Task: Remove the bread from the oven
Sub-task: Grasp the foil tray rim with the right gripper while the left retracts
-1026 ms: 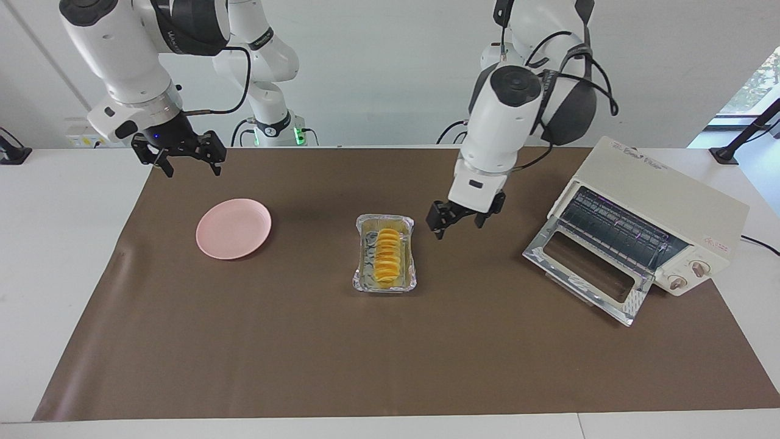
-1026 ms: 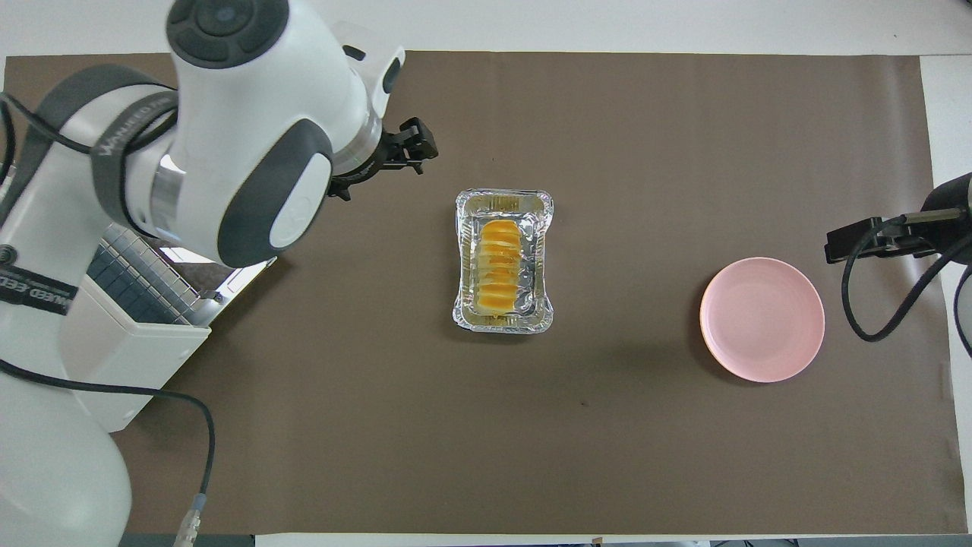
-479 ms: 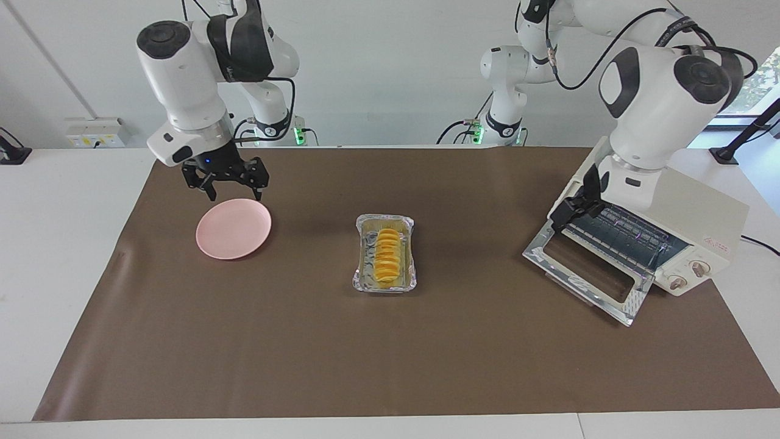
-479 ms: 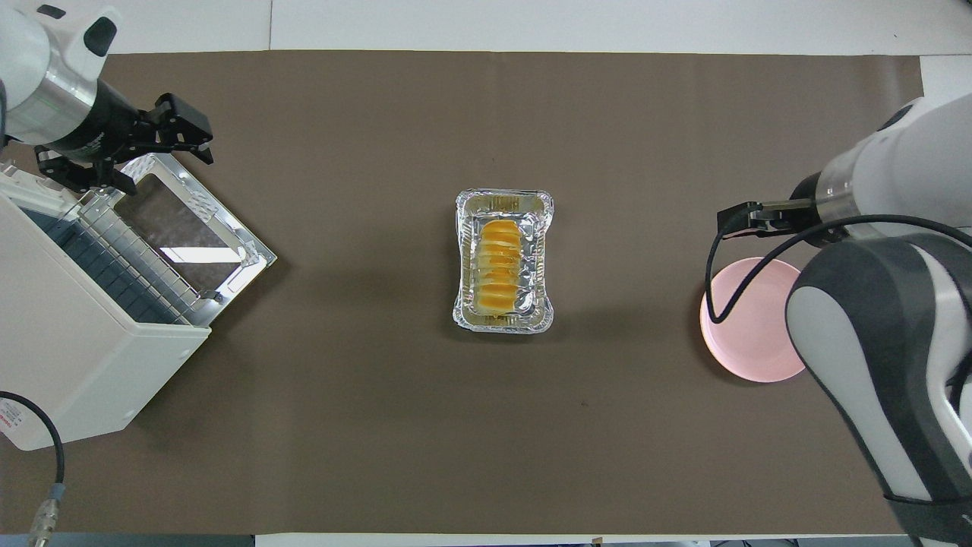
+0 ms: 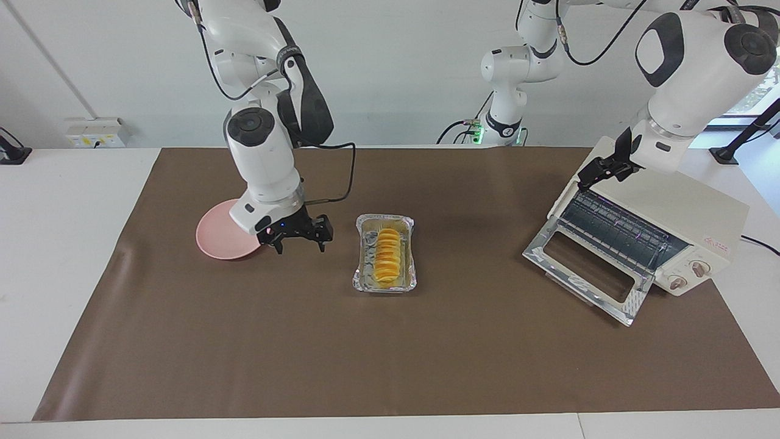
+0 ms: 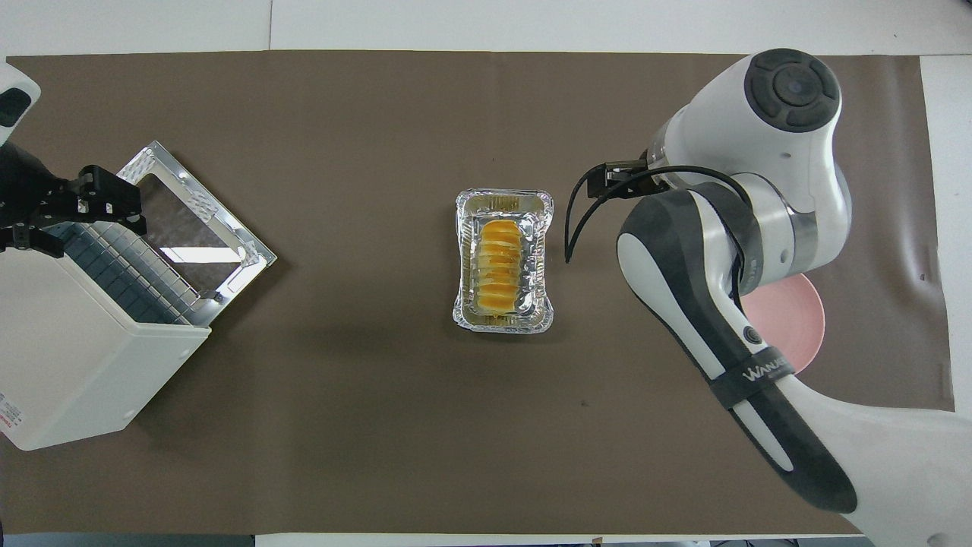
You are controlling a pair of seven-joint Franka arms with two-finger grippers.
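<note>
Two white Franka arms work over a white table [image 5: 61, 244] laid with a smooth brown mat [image 5: 390, 353], creased slightly at the right arm's end. A plain pale wall runs along the robots' side of the room, with a socket strip [image 5: 96, 132] low on it.

At the mat's middle sits a crinkled silver foil tray [image 5: 365, 277], rectangular with rounded corners. In it lies the bread [image 5: 386, 253] — a small golden-orange loaf, ridged crosswise into segments. Its long axis runs straight toward and away from the robots, in line with the tray's length.

The oven [image 5: 670, 207] stands at the left arm's end of the table: a cream, boxy shell set at an angle, two round knobs on its front panel. Its shiny silver-framed glass door [image 5: 586, 269] hangs dropped open, and the dark wire rack shows inside.

A round, matte pink plate [image 5: 218, 238] lies toward the right arm's end, partly covered by that arm.

The right gripper [image 5: 298, 236] hangs low over the mat between the plate and the foil tray, fingers spread and holding nothing. The left gripper [image 5: 603, 167] is over the oven's top front edge, its fingers apart.
</note>
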